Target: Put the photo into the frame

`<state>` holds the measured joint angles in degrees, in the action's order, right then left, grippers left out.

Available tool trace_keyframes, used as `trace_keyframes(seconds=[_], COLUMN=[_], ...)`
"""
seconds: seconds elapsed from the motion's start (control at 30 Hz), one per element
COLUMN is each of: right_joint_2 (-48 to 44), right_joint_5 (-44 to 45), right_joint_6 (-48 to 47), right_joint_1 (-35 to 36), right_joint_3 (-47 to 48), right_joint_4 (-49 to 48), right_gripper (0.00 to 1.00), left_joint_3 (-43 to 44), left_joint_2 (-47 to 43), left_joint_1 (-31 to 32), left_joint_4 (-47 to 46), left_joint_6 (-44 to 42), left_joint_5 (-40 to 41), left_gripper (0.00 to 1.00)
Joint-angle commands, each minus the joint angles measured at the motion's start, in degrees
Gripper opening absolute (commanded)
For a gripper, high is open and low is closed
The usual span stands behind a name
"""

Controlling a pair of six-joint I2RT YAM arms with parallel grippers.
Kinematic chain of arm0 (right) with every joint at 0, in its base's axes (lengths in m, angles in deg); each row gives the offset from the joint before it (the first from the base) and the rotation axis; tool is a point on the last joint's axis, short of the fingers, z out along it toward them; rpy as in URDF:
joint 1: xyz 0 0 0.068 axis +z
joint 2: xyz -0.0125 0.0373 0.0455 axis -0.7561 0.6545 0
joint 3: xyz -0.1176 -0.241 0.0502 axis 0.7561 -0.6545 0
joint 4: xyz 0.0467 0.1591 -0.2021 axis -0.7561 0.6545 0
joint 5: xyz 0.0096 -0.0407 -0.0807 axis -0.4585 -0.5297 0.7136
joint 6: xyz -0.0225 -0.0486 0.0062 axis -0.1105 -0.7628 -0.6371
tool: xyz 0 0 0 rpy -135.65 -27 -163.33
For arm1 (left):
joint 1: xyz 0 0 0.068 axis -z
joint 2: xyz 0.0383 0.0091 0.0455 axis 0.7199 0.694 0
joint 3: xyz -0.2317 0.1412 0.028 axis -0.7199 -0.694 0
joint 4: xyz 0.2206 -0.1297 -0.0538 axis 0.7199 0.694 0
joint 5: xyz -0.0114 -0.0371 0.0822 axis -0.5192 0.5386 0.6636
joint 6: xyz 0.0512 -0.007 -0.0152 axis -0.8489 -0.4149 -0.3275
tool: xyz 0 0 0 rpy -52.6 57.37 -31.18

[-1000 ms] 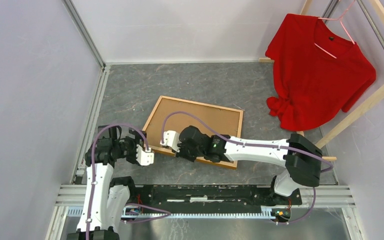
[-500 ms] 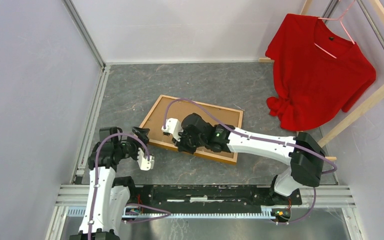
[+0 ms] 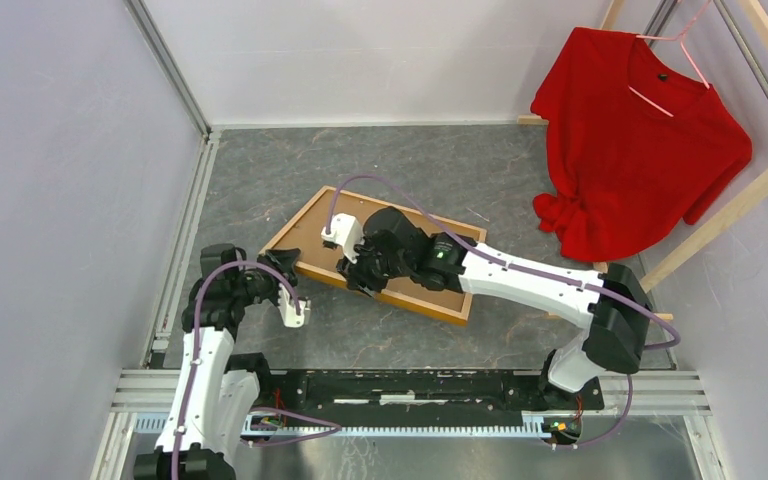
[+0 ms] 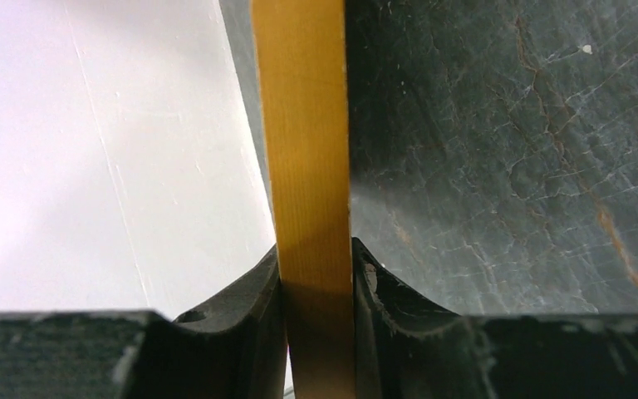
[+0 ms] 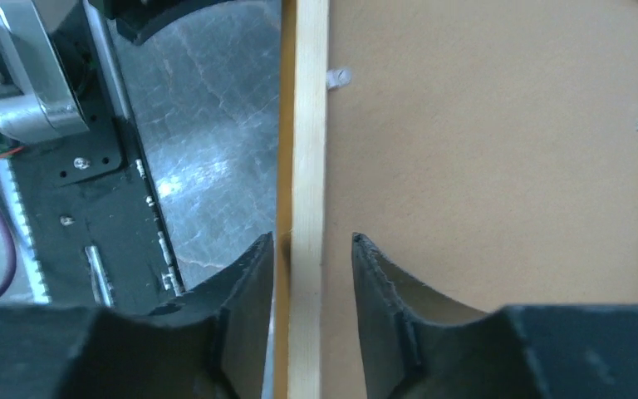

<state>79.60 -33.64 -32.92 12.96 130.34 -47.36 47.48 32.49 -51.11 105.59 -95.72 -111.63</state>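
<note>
The frame (image 3: 430, 310) is tilted, its near side held up off the grey marbled tabletop (image 3: 410, 160), about mid-depth and a little left of centre, its left corner pointing toward the left arm. Its back faces up, and a brown backing board (image 3: 305, 238) fills the opening. The left end effector (image 3: 282, 268) sits at the frame's near-left corner. In the left wrist view it (image 4: 316, 266) is clenched on an orange-brown rail (image 4: 303, 125), with both fingers pressed against the wood. There the tabletop lies on one side of the rail and a plain white surface on the other; whether that is the photo's back cannot be told. The right arm reaches across the frame from the right, and the right end effector (image 3: 350, 268) is at the near long rail. In the right wrist view its (image 5: 311, 249) fingers straddle the pale rail (image 5: 309, 125) unclenched, with a gap showing on the board's side. The backing board (image 5: 490, 150) spreads beyond them, with a small metal tab (image 5: 338, 77) at the rail's inner edge. At the far right a red shirt (image 3: 640, 150) hangs from a pale wooden rack (image 3: 730, 215), well apart from the frame.
</note>
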Motion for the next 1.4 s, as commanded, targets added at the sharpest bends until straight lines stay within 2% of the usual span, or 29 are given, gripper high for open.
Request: trace_keyframes(seconds=[0.0,0.03,0.07,0.23,0.4,0.57,0.8,0.93,1.0,1.1,1.13,1.23,1.27,1.3,1.37], right_joint_2=[-5.8,-7.0,-7.8,-11.1,-11.9,-11.4,-7.8,-5.4,-5.2,-5.3,-5.3,-5.3,-5.3,-5.4,-5.6], right_joint_5=[4.3,4.5,4.5,8.7,16.8,20.3,26.3,32.6,36.2,38.1,38.1,37.5,37.4,37.3,36.7], right_joint_6=[-5.3,-6.8,-8.1,-14.6,-21.3,-26.9,-30.9,-31.9,-32.0,-31.8,-31.4,-30.3,-29.9,-29.0,-27.6], right_joint_1=[-0.2,-0.1,-0.2,1.1,3.8,5.1,5.7,5.9,5.9,5.9,5.9,5.9,5.9,5.9,5.9], right_joint_3=[3.8,2.8,2.1,-1.3,-4.5,-6.1,-7.7,-9.0,-9.8,-9.3,-8.9,-7.1,-6.1,-5.2,-3.2], right_joint_4=[-4.8,-5.1,-5.1,-2.9,-0.7,-0.7,-2.6,-5.6,-8.5,-11.1,-11.4,-11.6,-11.5,-11.4,-11.2], right_gripper=[0.60,0.85,0.98,0.98,0.98,0.87,0.83,0.76,0.68,0.41,0.31,0.14,0.11,0.11,0.11], left_joint_3=[1.8,2.5,3.5,8.8,11.9,13.8,14.8,15.3,15.6,16.3,16.5,17.1,17.4,17.7,19.0], left_joint_2=[-0.4,-0.2,0.2,2.8,3.9,5.3,6.0,6.7,6.9,7.4,7.4,7.6,7.4,7.3,7.5], left_joint_1=[0.6,0.6,0.7,0.9,1.1,1.3,1.3,1.4,1.4,1.3,1.3,1.3,1.3,1.4,1.2], left_joint_4=[-3.7,-3.7,-3.2,1.7,4.2,5.0,5.0,5.0,5.0,5.0,5.0,3.0,1.4,-0.9,-2.8], left_joint_6=[4.9,6.2,7.5,10.6,13.0,14.4,15.8,16.4,16.8,17.6,18.2,23.5,25.4,30.4,36.3], left_joint_5=[-2.9,-2.8,-2.9,-3.8,-4.1,-4.2,-3.9,-3.6,-3.6,-3.4,-3.4,-3.5,-3.6,-3.7,-3.7], left_gripper=[0.31,0.31,0.31,0.31,0.29,0.28,0.27,0.27,0.27,0.29,0.31,0.50,0.63,0.85,0.99])
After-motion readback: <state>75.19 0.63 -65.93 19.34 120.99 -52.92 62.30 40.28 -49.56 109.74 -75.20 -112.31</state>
